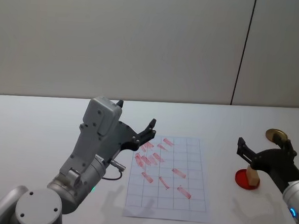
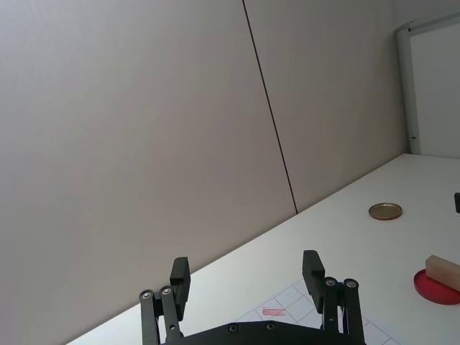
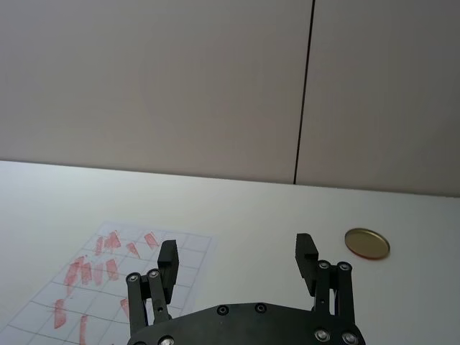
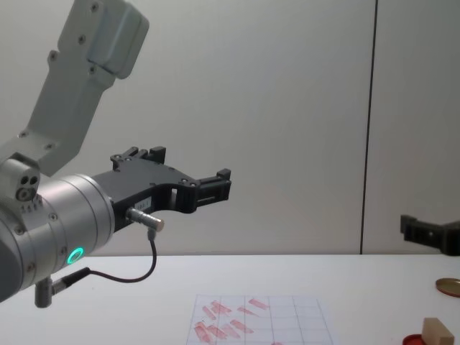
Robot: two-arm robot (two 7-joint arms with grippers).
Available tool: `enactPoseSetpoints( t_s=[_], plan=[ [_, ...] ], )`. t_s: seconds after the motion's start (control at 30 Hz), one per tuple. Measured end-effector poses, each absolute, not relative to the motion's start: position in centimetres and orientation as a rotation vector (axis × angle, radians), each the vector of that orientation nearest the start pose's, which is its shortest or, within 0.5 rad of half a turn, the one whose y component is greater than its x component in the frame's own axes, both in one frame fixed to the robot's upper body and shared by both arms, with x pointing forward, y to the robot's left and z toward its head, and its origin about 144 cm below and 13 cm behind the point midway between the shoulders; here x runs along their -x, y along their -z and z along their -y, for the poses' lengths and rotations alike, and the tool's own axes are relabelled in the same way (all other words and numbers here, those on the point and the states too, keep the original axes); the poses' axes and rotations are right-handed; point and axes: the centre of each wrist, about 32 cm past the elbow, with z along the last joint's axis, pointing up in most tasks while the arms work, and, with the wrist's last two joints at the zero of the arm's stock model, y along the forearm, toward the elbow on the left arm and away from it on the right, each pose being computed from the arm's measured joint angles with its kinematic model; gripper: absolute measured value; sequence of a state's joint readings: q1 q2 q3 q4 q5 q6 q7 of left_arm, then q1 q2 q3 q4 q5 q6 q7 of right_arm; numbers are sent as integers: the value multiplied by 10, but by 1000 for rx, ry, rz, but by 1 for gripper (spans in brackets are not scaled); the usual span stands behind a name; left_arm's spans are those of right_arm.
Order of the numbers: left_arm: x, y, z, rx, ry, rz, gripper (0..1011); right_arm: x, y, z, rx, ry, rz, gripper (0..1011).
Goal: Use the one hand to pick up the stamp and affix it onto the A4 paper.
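Observation:
The stamp, a small tan wooden block, stands on a round red ink pad at the table's right; it shows too in the left wrist view and the chest view. My right gripper hangs open well above the stamp, holding nothing, its black fingers raised off the table. The A4 paper lies mid-table, a gridded white sheet with several red slanted marks. My left gripper is held open in the air over the paper's near-left corner.
A gold round disc lies behind the ink pad, near the right gripper. The bulky left arm with a looping black cable rises over the table's left half. A grey wall runs behind the white table.

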State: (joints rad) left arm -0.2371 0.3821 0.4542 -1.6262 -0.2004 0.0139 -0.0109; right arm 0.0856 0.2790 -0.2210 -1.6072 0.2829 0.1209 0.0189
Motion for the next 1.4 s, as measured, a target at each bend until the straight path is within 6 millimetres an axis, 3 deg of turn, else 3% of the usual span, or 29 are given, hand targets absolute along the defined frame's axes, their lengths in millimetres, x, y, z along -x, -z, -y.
enactPoseSetpoints(
  t_s=[0.7,1.4],
  plan=[
    [-492,-1204,-198,-61,-1124,268,993,-504,-1153,223,152,1473,-210,1001],
    [-492,-1204,-198,-61,-1124,268,993,-518,-1128,228,215,1526,-327,1001]
  ],
)
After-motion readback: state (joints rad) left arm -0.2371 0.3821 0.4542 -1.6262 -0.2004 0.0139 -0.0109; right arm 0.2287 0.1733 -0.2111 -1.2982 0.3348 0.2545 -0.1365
